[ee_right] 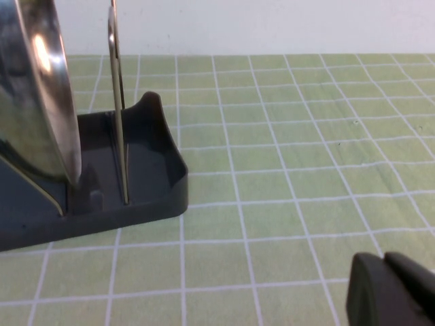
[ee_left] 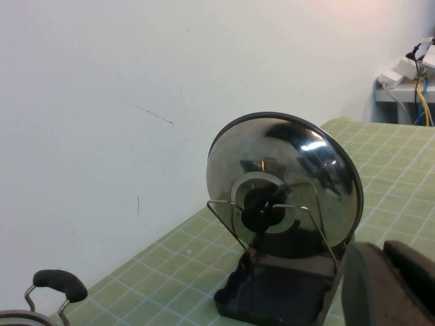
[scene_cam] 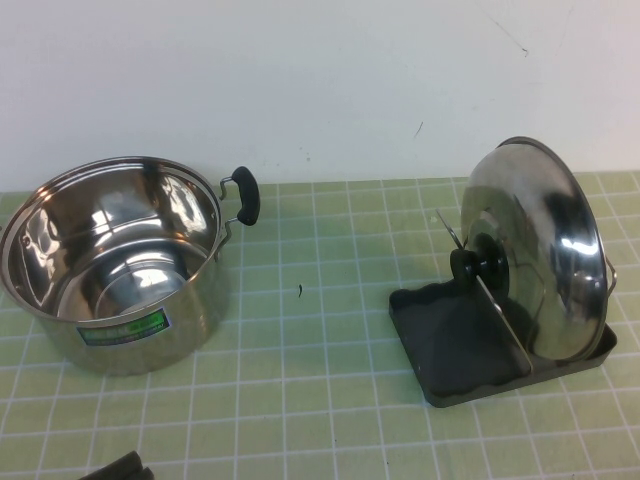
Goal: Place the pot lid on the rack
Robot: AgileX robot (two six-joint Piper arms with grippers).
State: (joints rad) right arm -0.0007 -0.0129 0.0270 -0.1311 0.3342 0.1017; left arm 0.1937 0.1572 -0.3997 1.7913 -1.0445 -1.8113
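Pot lid (scene_cam: 535,250) upright in rack (scene_cam: 450,345) (knob outward), left gripper (scene_cam: 115,468) and right gripper (ee_right: 391,288) apart

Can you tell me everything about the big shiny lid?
The pot lid is a large, round, domed piece of mirror-bright steel with a black knob at its centre. It stands on edge, leaning slightly, in the dark grey rack, held between thin wire loops, knob side facing the pot. Its lower rim sits in the tray. Neither claw touches it: the left claw and the right claw are both only partly visible, away from it.
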